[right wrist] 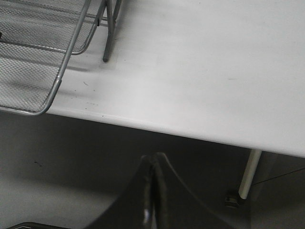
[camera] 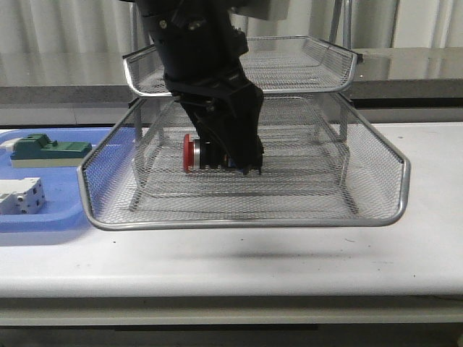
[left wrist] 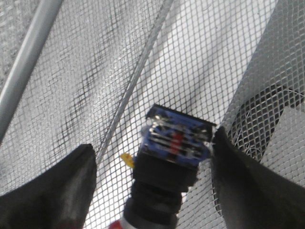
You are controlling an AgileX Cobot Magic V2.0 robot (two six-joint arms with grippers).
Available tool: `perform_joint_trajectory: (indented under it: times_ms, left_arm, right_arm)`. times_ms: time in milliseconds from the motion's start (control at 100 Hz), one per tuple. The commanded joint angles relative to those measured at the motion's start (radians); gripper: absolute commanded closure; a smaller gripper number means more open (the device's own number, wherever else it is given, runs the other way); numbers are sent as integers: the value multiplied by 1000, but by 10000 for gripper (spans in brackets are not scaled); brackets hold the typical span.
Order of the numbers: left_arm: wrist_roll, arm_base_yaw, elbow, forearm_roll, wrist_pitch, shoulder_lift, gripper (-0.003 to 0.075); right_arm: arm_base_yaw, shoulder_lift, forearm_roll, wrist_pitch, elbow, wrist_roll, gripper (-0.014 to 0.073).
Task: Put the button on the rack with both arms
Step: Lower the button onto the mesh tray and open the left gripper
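Red-capped button [camera: 200, 153]: lying in pulled-out rack [camera: 376, 217] tray.
Left jaws: wide, apparently released.
Right jaws: closed, empty.
Risk: withdrawing finger [left wrist: 248, 186] nudges button, rolling it.

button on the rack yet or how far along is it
Nearly there. Done: the button is inside the rack's pulled-out middle tray. In hand: the left claw straddles it, fingers spread, apparently not clamping. Left: lift that arm clear. The right claw is shut, off the table edge.
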State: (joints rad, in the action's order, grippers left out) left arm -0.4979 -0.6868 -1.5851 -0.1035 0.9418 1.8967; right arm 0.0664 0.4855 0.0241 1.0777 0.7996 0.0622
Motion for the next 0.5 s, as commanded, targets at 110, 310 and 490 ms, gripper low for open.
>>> perform_joint_trajectory:
  times_ms: [110,310,490]
  left_arm:
    - [36,-2,-47,-16,-13,-72,226]
    - [79,28,-52,-16,0,-158,226]
    - [129,105,-31,-17,47,-252,226]
  right_arm:
    - [-4,6,9,-60,34,0,664]
    - [-4,6,9,-60,34,0,664]
    - [-4,6,9,-60,34,0,664]
